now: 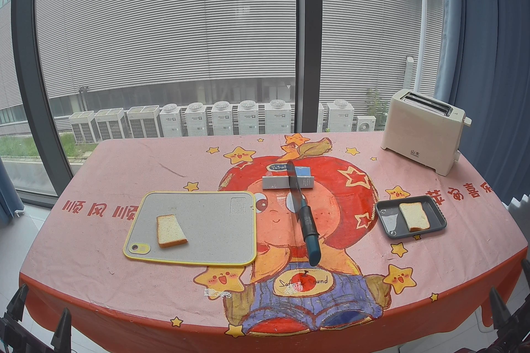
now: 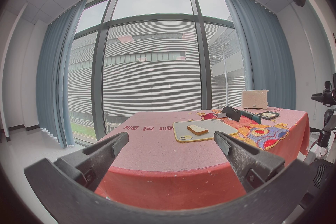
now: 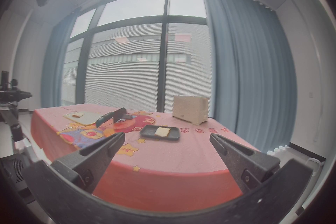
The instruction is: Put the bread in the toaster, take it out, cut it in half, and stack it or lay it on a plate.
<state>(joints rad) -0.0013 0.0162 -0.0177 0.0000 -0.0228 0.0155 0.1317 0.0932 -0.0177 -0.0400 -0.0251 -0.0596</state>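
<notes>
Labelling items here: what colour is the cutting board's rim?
Yellow, around a grey cutting board; clearest in the head view.

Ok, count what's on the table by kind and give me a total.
Bread: 2
Board: 1
Knife: 1
Knife rest: 1
Toaster: 1
Plate: 1
Total: 7

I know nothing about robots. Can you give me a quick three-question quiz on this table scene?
1. True or false: the knife lies on the cutting board.
2. How many bread pieces sit in the dark tray near the toaster? A none, B one, C two.
3. Fill in: the left end effector and the right end effector are both ___ and hold nothing.
Key: 1 false, it lies beside the board; 2 B; 3 open.
</notes>
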